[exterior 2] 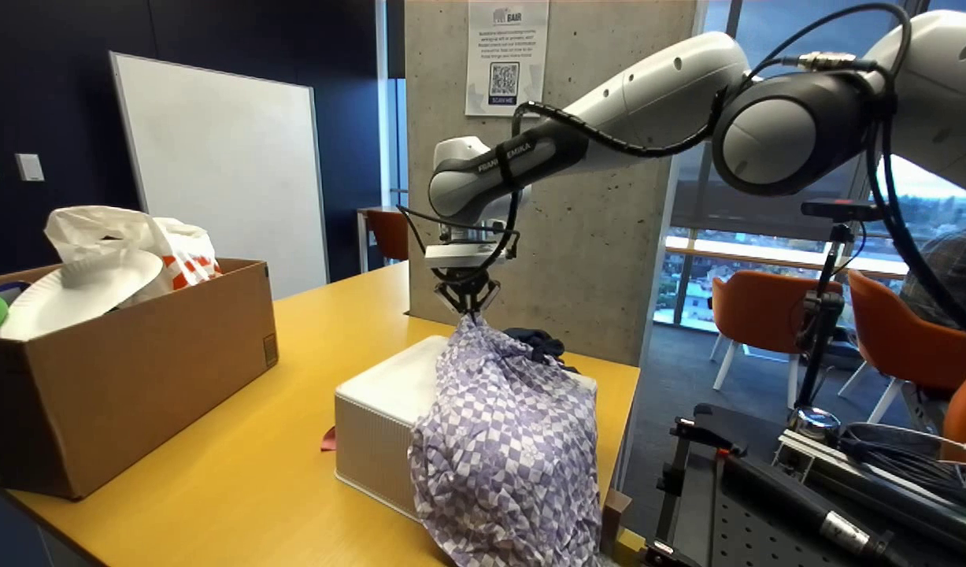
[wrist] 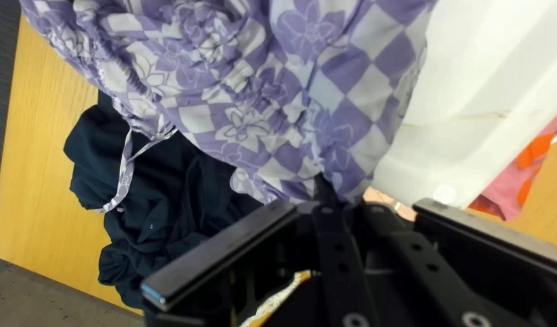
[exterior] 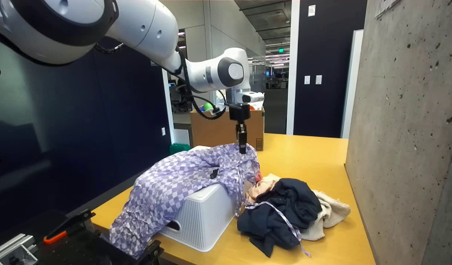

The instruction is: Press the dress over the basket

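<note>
In an exterior view, low and left of centre, the purple checkered dress [exterior: 181, 173] drapes over the upturned white basket [exterior: 211, 217], leaving part of its top bare. The pincer [exterior 2: 471, 315] pinches the dress's gathered peak. Draping looks mostly done; pressing and release seem left.

Claw [wrist: 345, 202] at bottom of the wrist view, fingers [wrist: 331, 229] close together on the near edge of the dress [wrist: 246, 104]. Contact spot's dark and blurry, can't tell how much fabric is in there. Dress: purple/white check, flower print, bunched up, partly over the white basket [wrist: 469, 59] on the right. Left: navy garment [wrist: 169, 204] crumpled on the yellow desk [wrist: 37, 181], thin dress tie [wrist: 125, 175] lying across it. Sliver of peach cloth [wrist: 385, 200] just beside the claw. Pink-and-orange cloth [wrist: 507, 188] far right, past the basket.
</note>
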